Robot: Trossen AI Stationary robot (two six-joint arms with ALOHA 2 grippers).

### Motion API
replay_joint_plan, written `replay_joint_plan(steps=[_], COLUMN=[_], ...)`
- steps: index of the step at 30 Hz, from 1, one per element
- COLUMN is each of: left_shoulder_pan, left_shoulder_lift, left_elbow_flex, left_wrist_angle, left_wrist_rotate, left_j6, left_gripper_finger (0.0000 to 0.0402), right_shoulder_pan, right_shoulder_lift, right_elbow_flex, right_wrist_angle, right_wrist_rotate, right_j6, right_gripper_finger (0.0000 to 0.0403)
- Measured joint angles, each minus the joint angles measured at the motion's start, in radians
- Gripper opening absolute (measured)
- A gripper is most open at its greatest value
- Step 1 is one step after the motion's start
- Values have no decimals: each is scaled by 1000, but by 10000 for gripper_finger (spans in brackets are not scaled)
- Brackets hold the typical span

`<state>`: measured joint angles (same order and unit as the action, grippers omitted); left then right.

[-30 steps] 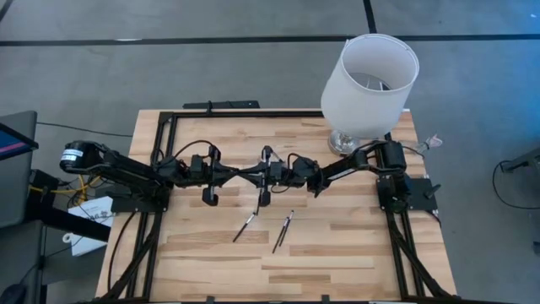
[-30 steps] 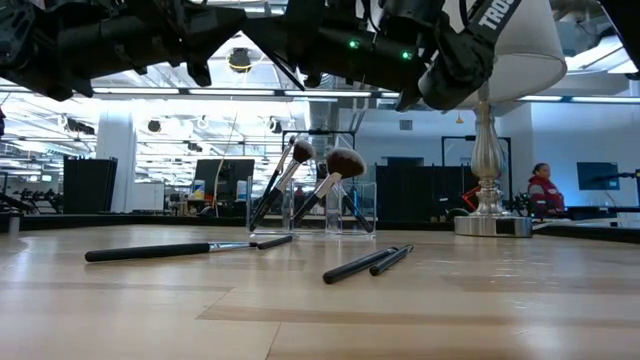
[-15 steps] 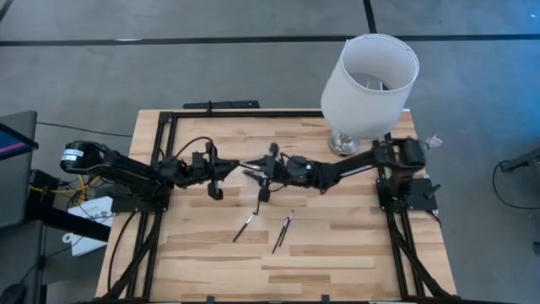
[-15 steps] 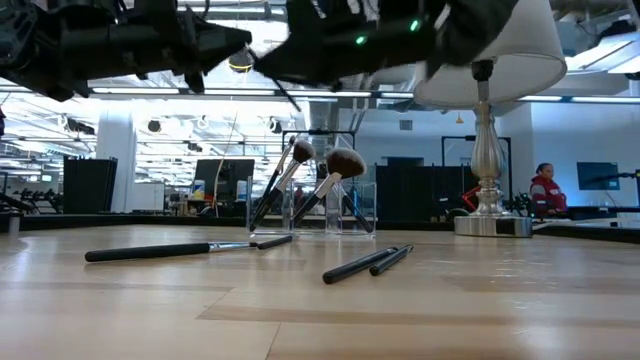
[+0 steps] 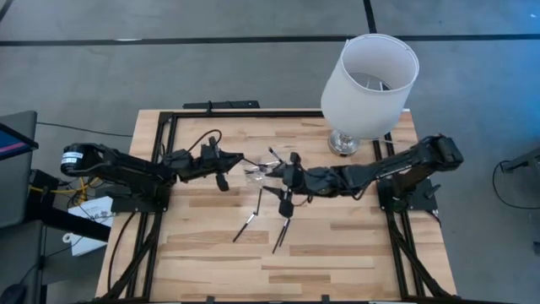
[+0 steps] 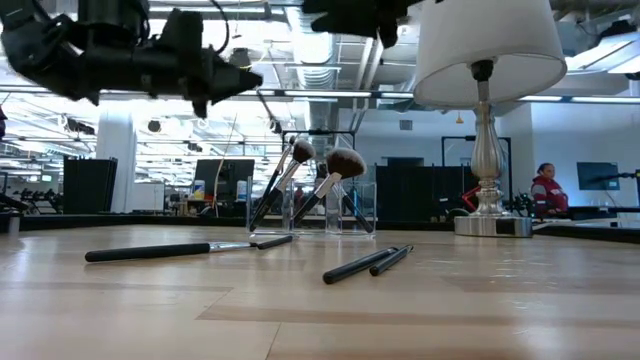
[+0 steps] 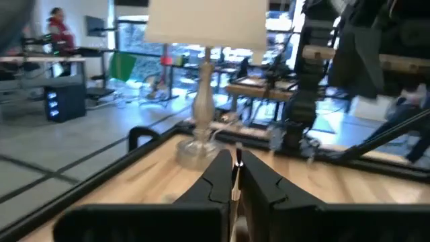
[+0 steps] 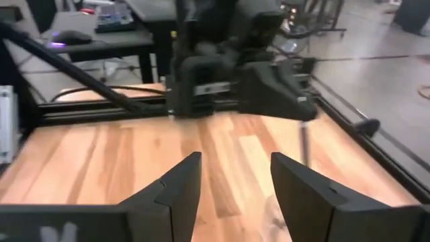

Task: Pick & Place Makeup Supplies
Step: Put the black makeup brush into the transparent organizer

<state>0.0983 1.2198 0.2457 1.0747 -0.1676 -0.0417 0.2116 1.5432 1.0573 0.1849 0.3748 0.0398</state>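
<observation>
My left gripper [image 5: 234, 160] is above the table's middle left, shut on a thin makeup brush [image 8: 306, 142]; it also shows in the low view [image 6: 240, 78]. My right gripper [image 8: 235, 181] is open and empty, facing the left gripper from the table's right, above the middle [image 5: 274, 175]. A clear holder [image 6: 312, 208] stands at mid-table with several brushes leaning in it, bristles up. One long brush [image 6: 170, 251] and a pair of brushes [image 6: 368, 262] lie flat on the table nearer the front; they also show in the high view [image 5: 245, 226]. My left gripper pinches the thin brush between its two fingertips [image 7: 236, 165]. The fingers are about level and point toward the table's right. The brush's free part [image 8: 306, 144] hangs down below the fingertips, clear of the table. Which end it has, I cannot tell.
A lamp with a white shade [image 5: 369, 84] and a silver base [image 6: 490, 222] stands at the far right. A black frame [image 5: 169, 118] runs along the table's edges. A person [image 6: 545, 190] is in the room behind. Bare wood lies along the near edge.
The two grippers were close together above the holder. My left gripper has come down a little with the brush. My right gripper has moved toward the table's right as its arm stretched out, and has risen in the low view.
</observation>
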Motion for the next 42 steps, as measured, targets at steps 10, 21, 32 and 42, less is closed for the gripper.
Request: replay_joint_plan(steps=[10,21,32,42], left_shoulder_pan=[26,96,94,76], left_shoulder_lift=[20,198,227,-10], left_elbow_flex=[162,162,161,161], left_wrist_angle=[-297,-287,-242,-258], left_wrist_rotate=[40,19,19,39], left_j6=[42,10,41,68], left_gripper_finger=[12,14,71,95], right_shoulder_pan=[-16,-61,-70,-12], right_shoulder_lift=[0,0,0,120], right_elbow_flex=[0,0,0,-2], right_wrist_angle=[43,41,39,-10], right_wrist_rotate=[2,-7,-9,-123], right_j6=[-21,-22,-6,240], right_gripper_finger=[166,160,161,160])
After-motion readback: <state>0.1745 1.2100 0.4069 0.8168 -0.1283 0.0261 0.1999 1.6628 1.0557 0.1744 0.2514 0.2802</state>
